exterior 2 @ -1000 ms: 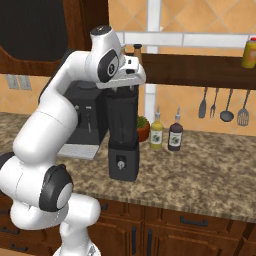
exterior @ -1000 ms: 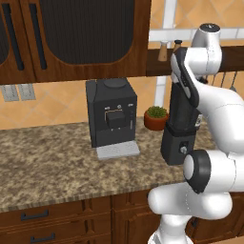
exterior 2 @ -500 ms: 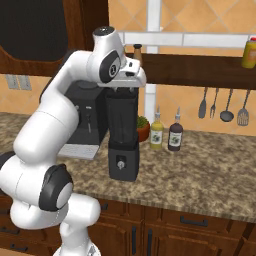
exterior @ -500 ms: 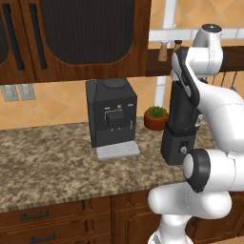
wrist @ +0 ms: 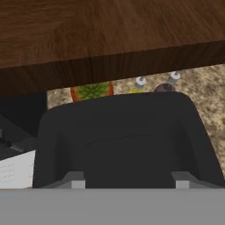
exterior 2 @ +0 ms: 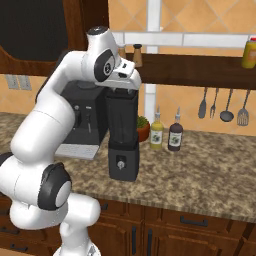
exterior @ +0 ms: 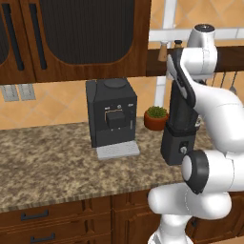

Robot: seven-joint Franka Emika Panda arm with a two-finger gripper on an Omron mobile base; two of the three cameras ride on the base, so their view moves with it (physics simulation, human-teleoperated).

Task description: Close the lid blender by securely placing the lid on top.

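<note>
lid (wrist: 127,140) fills hand view | claw (exterior 2: 123,90) above blender (exterior 2: 123,135) | claw spread: cannot tell

the tool (exterior 2: 125,90) sits over the blender (exterior 2: 123,145) top; its jaw state is hidden.

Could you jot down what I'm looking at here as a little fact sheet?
Setting: simulated kitchen, granite counter
Robot: white arm, gripper right over the blender
Lid: black, just below the hand camera, on or just above the jar; seating unclear
Grip: cannot tell
Left of blender: coffee machine
Behind: potted plant, two bottles
</note>
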